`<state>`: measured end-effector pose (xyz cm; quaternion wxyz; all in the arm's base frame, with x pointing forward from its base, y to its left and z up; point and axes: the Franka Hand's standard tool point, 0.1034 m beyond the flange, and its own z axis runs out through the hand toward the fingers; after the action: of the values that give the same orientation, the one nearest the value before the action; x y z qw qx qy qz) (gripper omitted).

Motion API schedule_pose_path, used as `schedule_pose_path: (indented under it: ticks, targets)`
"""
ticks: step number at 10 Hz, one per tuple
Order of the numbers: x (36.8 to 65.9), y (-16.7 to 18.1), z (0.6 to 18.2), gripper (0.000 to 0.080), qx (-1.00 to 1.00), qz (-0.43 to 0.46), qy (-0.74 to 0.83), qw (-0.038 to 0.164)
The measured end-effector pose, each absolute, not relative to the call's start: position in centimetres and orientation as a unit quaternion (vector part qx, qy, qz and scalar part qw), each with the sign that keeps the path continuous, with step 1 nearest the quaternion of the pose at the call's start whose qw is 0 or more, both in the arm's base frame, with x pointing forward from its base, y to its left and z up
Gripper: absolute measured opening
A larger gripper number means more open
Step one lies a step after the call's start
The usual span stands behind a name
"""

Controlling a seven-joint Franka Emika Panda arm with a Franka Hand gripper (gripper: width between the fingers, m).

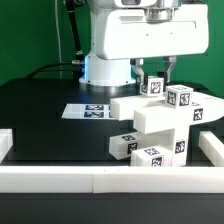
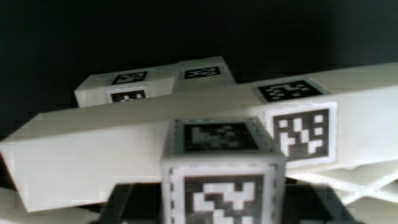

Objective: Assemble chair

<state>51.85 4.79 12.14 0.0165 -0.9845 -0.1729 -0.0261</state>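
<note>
The white chair parts lie in a cluster at the exterior view's right. A long white block (image 1: 152,118) lies across the pile, with tagged pieces (image 1: 181,97) on top and small tagged leg blocks (image 1: 150,155) in front. My gripper (image 1: 160,74) hangs over the back of the cluster, right above an upright tagged block (image 1: 155,87). In the wrist view that tagged block (image 2: 222,178) stands between my dark fingers (image 2: 139,200), and the gripper (image 2: 222,203) looks shut on it. Beyond it lie the long white panel (image 2: 125,135) and another tagged part (image 2: 151,88).
The marker board (image 1: 88,111) lies flat on the black table at the exterior view's left of the parts. Low white border rails (image 1: 100,180) run along the front and both sides. The robot base (image 1: 105,68) stands behind.
</note>
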Motion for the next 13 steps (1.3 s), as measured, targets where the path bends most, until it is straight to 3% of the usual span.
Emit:
schedule_pose_path:
  ticks: [13]
  targets:
    - [51.84,5.02,12.13,0.0284,-0.965,-0.016,0.261,0.03]
